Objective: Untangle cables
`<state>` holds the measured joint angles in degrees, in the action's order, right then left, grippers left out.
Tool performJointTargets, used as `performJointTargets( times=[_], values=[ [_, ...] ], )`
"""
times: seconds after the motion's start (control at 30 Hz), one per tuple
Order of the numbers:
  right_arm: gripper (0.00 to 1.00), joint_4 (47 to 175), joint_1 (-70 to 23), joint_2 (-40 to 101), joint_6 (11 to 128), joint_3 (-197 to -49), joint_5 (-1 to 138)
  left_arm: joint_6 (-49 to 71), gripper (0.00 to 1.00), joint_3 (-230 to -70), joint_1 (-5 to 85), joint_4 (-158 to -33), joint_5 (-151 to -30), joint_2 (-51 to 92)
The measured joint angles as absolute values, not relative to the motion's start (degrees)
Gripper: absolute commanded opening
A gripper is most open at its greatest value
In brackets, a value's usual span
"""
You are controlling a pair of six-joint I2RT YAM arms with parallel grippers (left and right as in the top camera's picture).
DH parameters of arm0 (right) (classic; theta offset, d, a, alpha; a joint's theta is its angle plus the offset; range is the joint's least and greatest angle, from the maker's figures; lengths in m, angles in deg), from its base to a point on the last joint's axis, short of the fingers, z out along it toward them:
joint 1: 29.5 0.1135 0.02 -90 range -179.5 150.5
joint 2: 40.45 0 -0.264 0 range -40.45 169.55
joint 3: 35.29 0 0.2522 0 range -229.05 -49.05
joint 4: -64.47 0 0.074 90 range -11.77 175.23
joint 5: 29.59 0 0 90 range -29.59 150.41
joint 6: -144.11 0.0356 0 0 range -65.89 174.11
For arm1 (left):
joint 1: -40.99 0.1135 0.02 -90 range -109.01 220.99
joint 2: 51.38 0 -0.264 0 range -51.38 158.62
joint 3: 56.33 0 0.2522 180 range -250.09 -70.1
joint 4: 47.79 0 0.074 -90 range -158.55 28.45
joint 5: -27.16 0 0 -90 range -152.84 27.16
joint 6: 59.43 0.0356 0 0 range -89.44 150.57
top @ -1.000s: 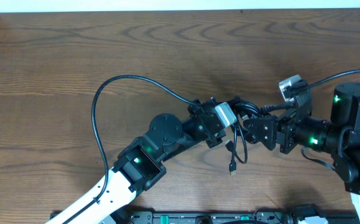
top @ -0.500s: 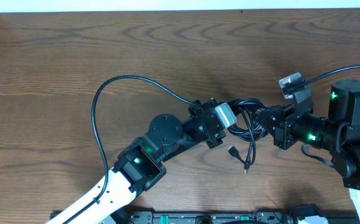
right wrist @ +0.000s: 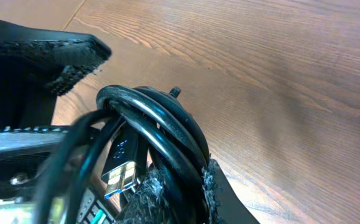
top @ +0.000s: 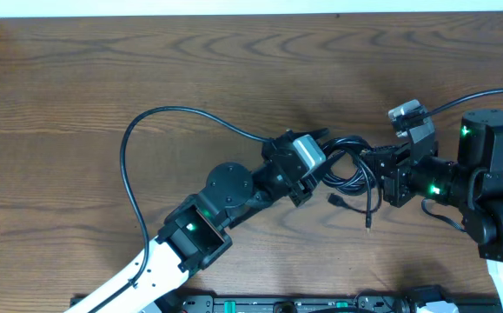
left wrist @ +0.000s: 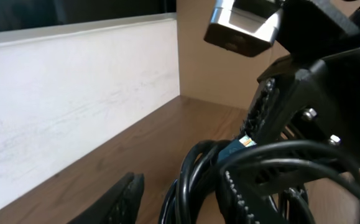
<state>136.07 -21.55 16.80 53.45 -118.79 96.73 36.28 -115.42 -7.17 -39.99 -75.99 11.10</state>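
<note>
The cables (top: 348,169) sit as one tight black coil near the middle of the table (top: 103,69), stretched between the two tools, with two loose plug ends (top: 338,202) trailing toward the near edge. The right gripper (right wrist: 180,183) is clamped on several strands of the coil at once, its pads pressed against them, and a blue-tipped plug (right wrist: 122,173) lies just beside them. The left gripper (top: 314,155) stands partly open. The coil lies between its fingers (left wrist: 127,193) and seems looped over one of them, but nothing is pinched. The step in hand looks like getting a fresh hold so the coil can be drawn apart. To do it well, the left should close on one strand rather than the whole bundle, ideally one leading to a free plug. Then it should pull slowly away from the right, low over the wood, and watch that the loops loosen instead of cinching. If the coil tightens, ease back and feed the plug end through.
</note>
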Motion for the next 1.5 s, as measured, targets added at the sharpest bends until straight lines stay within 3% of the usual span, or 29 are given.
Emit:
performJointTargets(
  times=[0.17, 0.53, 0.9, 1.2, 1.3, 1.43, 1.5],
  values=[
    [0.01, 135.1, -21.6, 16.8, 53.4, -118.8, 96.4, 30.6, 0.51, -115.4, -7.2, -44.5, -71.1, 8.1],
    [0.01, 126.0, -22.3, 15.9, 54.2, -118.7, 96.8, 4.2, 0.56, -115.4, -7.1, -55.1, -61.0, -2.7],
    [0.01, 117.6, -22.3, 14.1, 56.5, -118.7, 107.0, -17.5, 0.56, -115.4, -7.1, -57.5, -66.7, -3.0],
    [0.01, 115.3, -22.3, 14.1, 58.3, -118.7, 109.7, -24.3, 0.56, -115.4, -7.1, -52.6, -73.6, -1.2],
    [0.01, 115.1, -22.3, 14.1, 58.8, -118.7, 110.2, -25.5, 0.44, -115.4, -7.1, -52.1, -74.6, -0.4],
    [0.01, 115.1, -22.3, 14.1, 59.1, -118.7, 110.8, -26.6, 0.12, -115.4, -7.1, -51.5, -75.2, 0.6],
    [0.01, 114.9, -22.4, 14.2, 59.1, -118.7, 110.5, -26.9, 0.08, -115.4, -7.1, -51.0, -75.4, 0.7]
  ],
)
